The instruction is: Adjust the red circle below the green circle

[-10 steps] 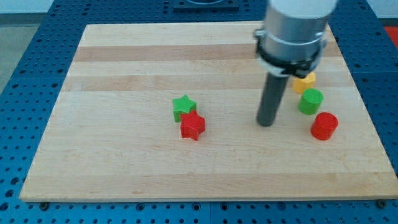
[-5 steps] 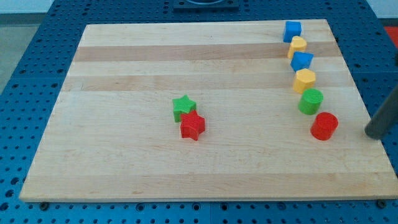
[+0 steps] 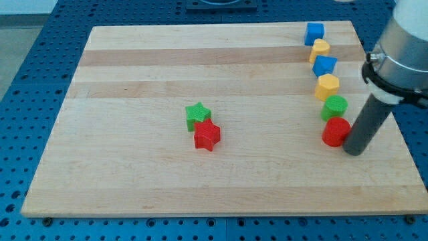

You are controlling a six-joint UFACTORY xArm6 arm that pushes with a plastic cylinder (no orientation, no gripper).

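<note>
The red circle sits near the board's right edge, directly below the green circle and touching it. My tip rests on the board just right of and slightly below the red circle, against its right side. The dark rod rises up to the right from there.
Above the green circle a column of blocks runs upward: a yellow block, a blue block, a yellow block, a blue cube. A green star and a red star touch near the wooden board's middle.
My tip swung from left of the green circle out past the board's right edge, then came back in. The red circle slid left and up, now under the green circle.
</note>
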